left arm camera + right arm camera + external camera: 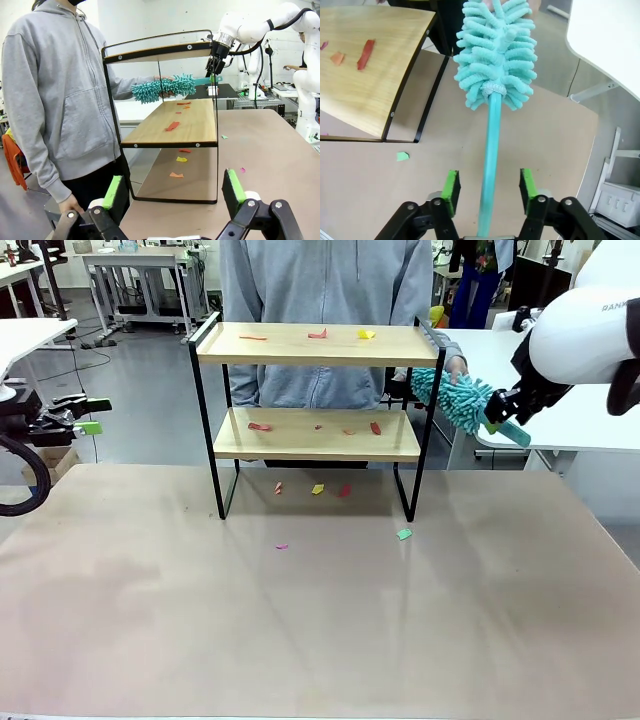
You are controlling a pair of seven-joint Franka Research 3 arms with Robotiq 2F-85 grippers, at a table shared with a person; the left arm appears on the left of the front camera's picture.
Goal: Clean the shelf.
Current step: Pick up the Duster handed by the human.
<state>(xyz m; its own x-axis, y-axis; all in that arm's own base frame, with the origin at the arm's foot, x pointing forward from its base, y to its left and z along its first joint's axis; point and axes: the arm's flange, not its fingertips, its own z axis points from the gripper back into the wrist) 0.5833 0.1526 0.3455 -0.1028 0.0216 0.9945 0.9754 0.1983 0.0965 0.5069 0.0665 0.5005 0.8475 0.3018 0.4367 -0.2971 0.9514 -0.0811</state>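
Lab: rows of white workbenches (130, 257) on bare grey floor (140, 400).

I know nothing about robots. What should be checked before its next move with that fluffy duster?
1. Duster handle inside the right claw: ok.
2. Right claw clamped on it: not ok, gaps on both sides.
3. Person's hand off the duster: not ok, it holds the fluffy end.
4. Left claw open, away from the shelf: ok.
5. Scraps lying on both boards to sweep: ok.
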